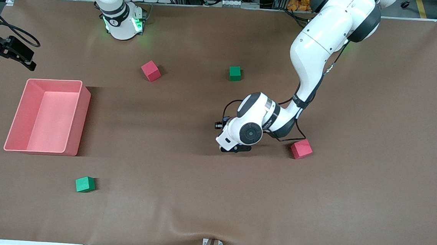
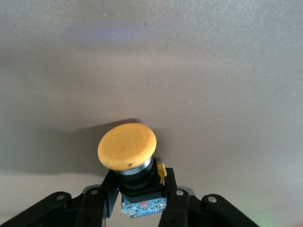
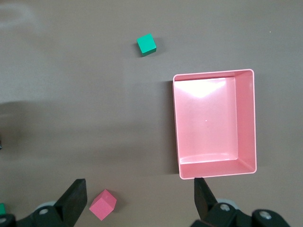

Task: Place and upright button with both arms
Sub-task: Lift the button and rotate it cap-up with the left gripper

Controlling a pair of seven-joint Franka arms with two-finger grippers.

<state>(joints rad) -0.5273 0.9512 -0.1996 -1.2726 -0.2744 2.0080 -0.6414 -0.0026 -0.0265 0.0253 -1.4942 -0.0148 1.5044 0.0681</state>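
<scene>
While the left gripper (image 2: 137, 201) is clamped on the black body of the button (image 2: 128, 149), I read the task as only at its start: the pick is made, but the placing and uprighting are both still ahead. In the left wrist view the fingers (image 2: 102, 203) close on either side of the stubby body, with the orange cap sticking out past the fingertips and a small blue part showing at the base. In the front view the left arm (image 1: 316, 48) reaches down low over the brown table (image 1: 213, 199), its wrist just beside a red cube (image 1: 301, 149) and its hand toward the middle of the table; the button itself is hidden under the wrist there, so I cannot tell whether it is lifted clear of the mat or resting on it.

The right gripper (image 3: 137, 198) waits high above the right arm's end of the table, jaws spread wide and holding nothing. Below it I see the pink bin (image 3: 246, 123), empty, with a green cube (image 3: 147, 44) and another red cube (image 3: 103, 205) near it.

My judgement is that the second arm has taken no part yet. What remains is bringing the button to a spot, setting it cap-up, and probably using the right gripper to steady or re-grip it.
</scene>
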